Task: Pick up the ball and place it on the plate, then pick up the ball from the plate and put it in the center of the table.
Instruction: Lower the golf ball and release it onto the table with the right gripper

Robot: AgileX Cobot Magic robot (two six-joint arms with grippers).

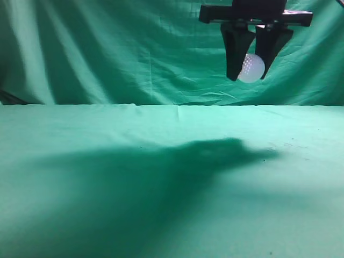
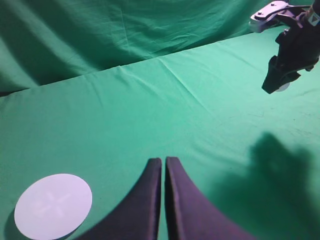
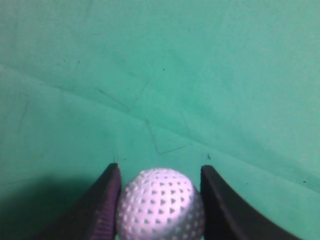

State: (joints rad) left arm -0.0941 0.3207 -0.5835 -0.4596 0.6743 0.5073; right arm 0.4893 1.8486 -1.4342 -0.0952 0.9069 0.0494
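Observation:
The white dimpled ball point(image 1: 251, 67) is held between the fingers of my right gripper point(image 1: 250, 75), high above the green table point(image 1: 107, 140). In the right wrist view the ball point(image 3: 161, 205) sits between the two black fingers of my right gripper point(image 3: 160, 172), with the cloth far below. The left wrist view shows the right gripper point(image 2: 287, 75) at the top right, with a sliver of the ball point(image 2: 284, 87) under it. My left gripper point(image 2: 163, 162) is shut and empty, well above the cloth. The white round plate point(image 2: 53, 205) lies flat at its lower left.
A draped green backdrop curtain point(image 1: 118, 48) hangs behind the table. The right arm throws a broad dark shadow point(image 1: 161, 177) on the cloth. Creases run across the cloth point(image 3: 165, 135) below the ball.

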